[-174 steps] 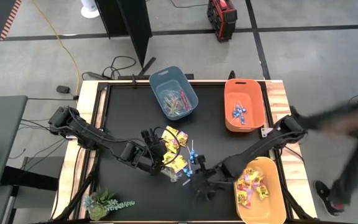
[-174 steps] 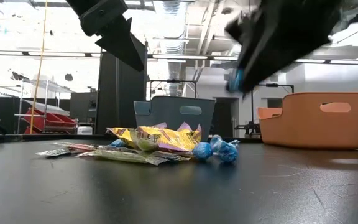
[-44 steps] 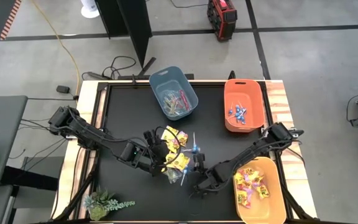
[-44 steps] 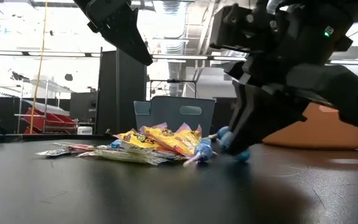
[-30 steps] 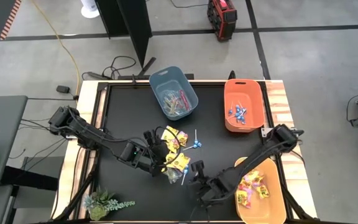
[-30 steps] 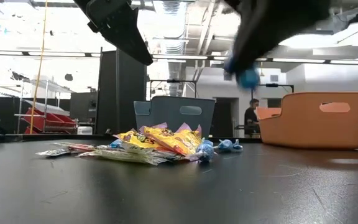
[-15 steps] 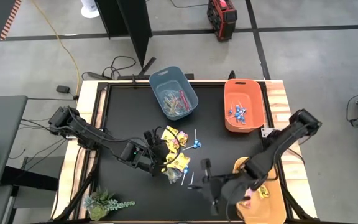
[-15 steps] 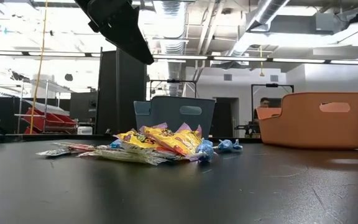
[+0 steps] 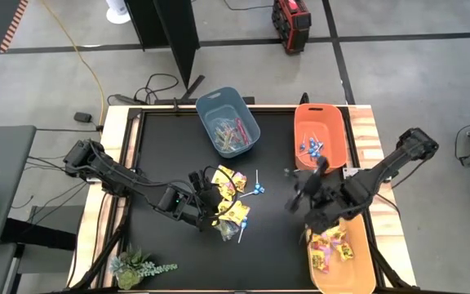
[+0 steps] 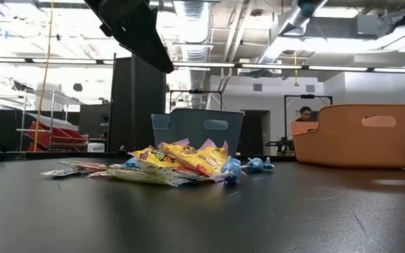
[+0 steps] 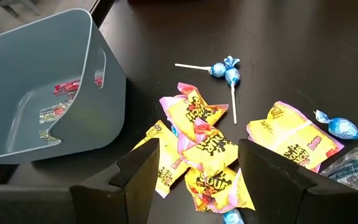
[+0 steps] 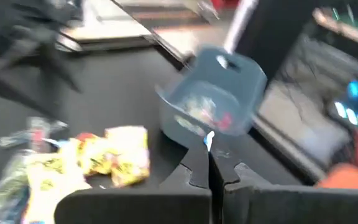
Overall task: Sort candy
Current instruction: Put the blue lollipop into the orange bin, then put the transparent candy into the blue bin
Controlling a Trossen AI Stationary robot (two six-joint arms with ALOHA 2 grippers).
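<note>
your right gripper (image 9: 294,193) looks clamped on a lollipop (image 12: 209,140); carry it over the orange bin (image 9: 330,119) before releasing. left fingers (image 11: 135,171) apart above the pile (image 9: 228,196).

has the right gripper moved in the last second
Yes. The right gripper went from near the yellow bin up the table toward the orange bin.

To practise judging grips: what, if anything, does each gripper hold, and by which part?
Left gripper: open, holding nothing. Right gripper: shut on a thin pale sliver, perhaps a lollipop stick.
</note>
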